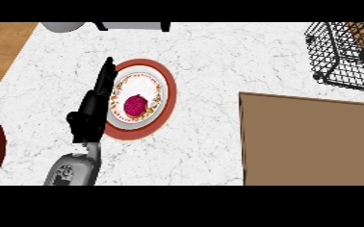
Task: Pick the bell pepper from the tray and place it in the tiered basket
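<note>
White marble counter, left robot hand straight-fingered beside plate

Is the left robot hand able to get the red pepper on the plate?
Probably yes. The left robot hand is open right beside the plate, and nothing covers the red pepper.

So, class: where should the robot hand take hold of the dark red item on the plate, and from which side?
Grip the dark red item across its rounded middle, from above. It sits low on the plate, whose rim hinders a sideways approach. The left robot hand, fingers straight, lies along the plate's left edge, so probably least travel.
</note>
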Robot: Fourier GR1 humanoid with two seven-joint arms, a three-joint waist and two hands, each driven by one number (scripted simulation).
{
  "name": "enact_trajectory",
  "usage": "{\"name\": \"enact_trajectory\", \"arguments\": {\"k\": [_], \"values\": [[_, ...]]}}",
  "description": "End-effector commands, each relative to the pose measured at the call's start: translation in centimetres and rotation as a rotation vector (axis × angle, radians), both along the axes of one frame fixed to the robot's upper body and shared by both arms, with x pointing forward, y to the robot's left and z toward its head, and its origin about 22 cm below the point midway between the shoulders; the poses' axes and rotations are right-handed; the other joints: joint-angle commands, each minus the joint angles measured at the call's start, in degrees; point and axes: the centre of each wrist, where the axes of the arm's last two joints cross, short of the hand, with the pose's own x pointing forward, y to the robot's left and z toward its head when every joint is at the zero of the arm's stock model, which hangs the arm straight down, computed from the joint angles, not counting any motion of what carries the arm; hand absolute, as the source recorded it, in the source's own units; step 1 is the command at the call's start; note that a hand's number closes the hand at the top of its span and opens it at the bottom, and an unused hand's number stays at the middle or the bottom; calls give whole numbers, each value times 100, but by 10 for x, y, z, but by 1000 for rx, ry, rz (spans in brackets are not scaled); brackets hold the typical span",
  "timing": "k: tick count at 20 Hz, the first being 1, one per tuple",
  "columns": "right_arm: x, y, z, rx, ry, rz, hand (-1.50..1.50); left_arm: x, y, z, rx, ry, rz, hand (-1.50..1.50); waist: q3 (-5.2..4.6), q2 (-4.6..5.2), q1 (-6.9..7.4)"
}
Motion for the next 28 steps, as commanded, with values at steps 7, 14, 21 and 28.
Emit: {"name": "enact_trajectory", "arguments": {"k": [7, 14, 21, 28], "values": [[-16, -39, -7, 269, -297, -13, -150, -8, 4, -9, 1, 10, 5, 0, 3, -11, -31], [-60, -87, 20, 365, -448, -246, -150, -9, -2, -18, 10, 9, 26, 0, -2, -31, -122], [-149, -161, -4, 515, -577, -278, -150, -12, 2, -11, -4, 23, 43, 0, 10, -89, -357], [-246, -207, -21, 533, -572, -241, -150, -4, 9, -9, -2, 32, 40, 0, 1, -80, -371]]}}
